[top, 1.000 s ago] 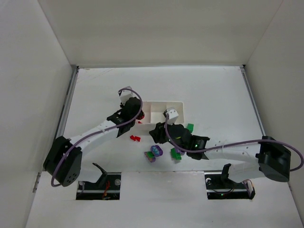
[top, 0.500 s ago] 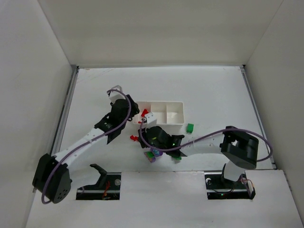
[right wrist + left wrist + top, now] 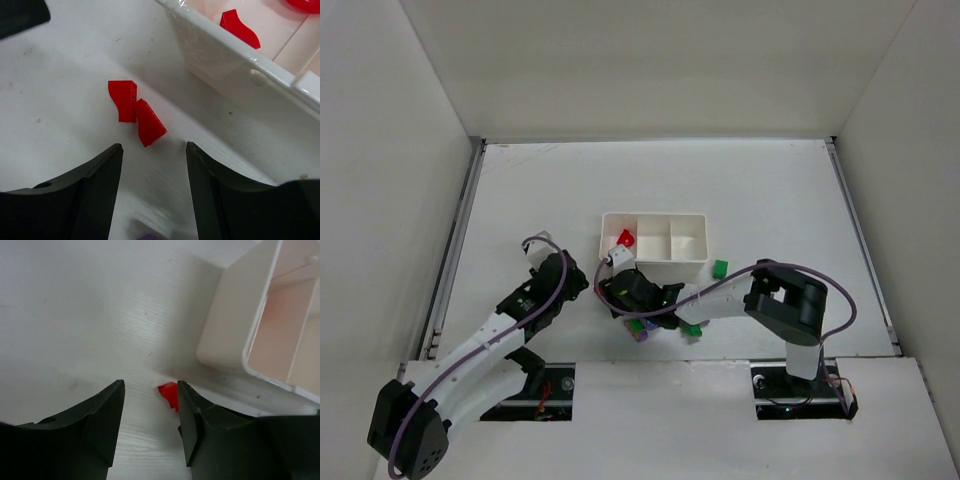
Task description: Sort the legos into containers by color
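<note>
The white tray (image 3: 686, 259) has three compartments, and a red lego (image 3: 626, 238) lies in the left one. My left gripper (image 3: 578, 289) is open and empty, low over the table left of the tray. In the left wrist view it (image 3: 150, 390) faces a red lego (image 3: 169, 392) beside its right finger, near the tray's corner (image 3: 225, 325). My right gripper (image 3: 606, 290) is open just before the tray's left end. In the right wrist view it (image 3: 154, 147) hovers over two touching red legos (image 3: 135, 112) on the table. A red lego (image 3: 239, 27) shows inside the tray (image 3: 220, 47).
A green lego (image 3: 720, 268) lies right of the tray's front wall. Another green lego (image 3: 692, 328) and a purple lego (image 3: 638, 331) lie under my right arm near the front edge. The two grippers are close together.
My left gripper has pulled back from the tray's left end toward the near left, leaving a red lego in the left compartment. My right gripper has moved left to the loose red legos.
</note>
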